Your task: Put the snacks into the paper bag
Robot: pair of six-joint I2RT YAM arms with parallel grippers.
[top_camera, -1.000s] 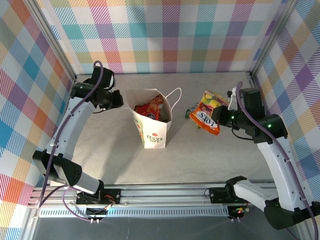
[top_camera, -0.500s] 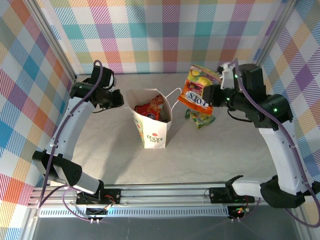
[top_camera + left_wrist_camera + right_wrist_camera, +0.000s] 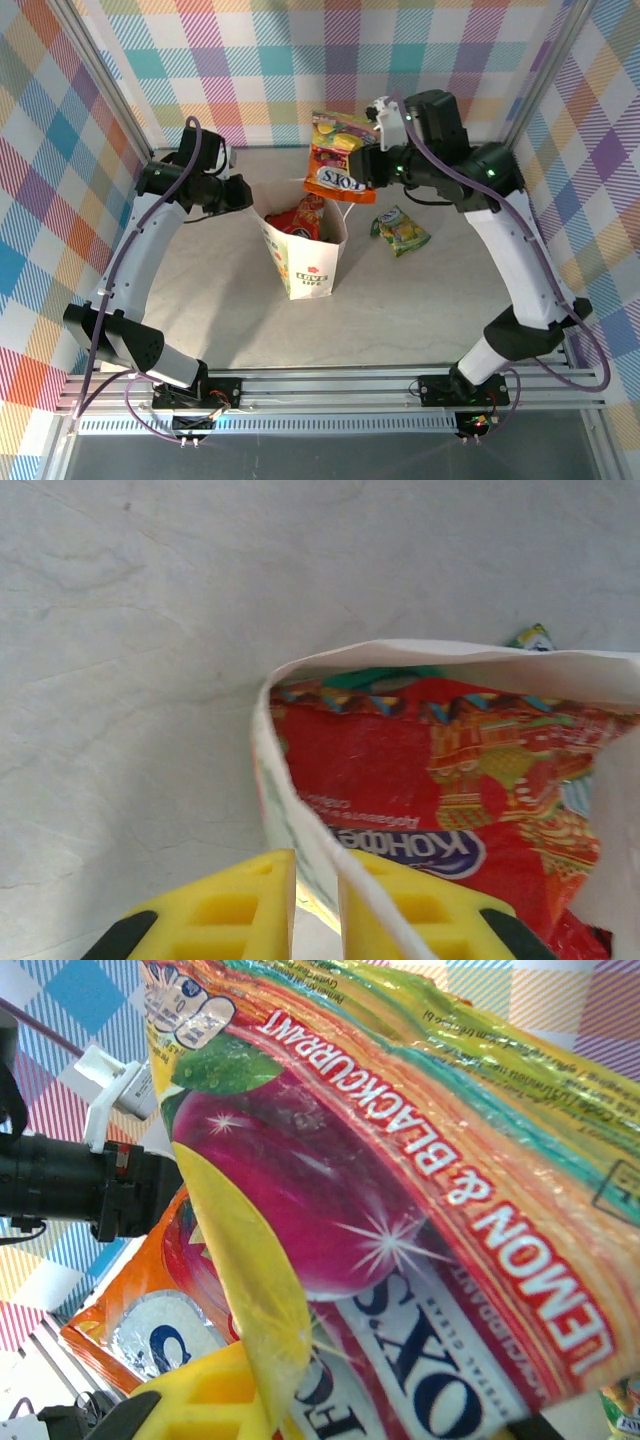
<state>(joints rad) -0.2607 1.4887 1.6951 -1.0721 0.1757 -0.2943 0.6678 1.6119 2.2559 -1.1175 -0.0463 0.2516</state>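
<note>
The right gripper (image 3: 372, 166) was closed tight on the orange packet (image 3: 338, 162) and held it up in the air, probably right over the paper bag (image 3: 305, 262). The left gripper (image 3: 318, 885) was slightly open at the bag's rim. The red packet (image 3: 400, 780) sat inside the bag. The green-yellow packet (image 3: 402, 229) lay on the table (image 3: 200, 300) beside it.

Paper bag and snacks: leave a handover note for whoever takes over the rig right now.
Left gripper: slightly open at the paper bag rim.
Right gripper: shut on the orange packet, held in the air above the bag.
Done: red packet is in the bag.
To do: drop the orange packet in, then fetch the green-yellow packet lying on the table right of the bag.
</note>
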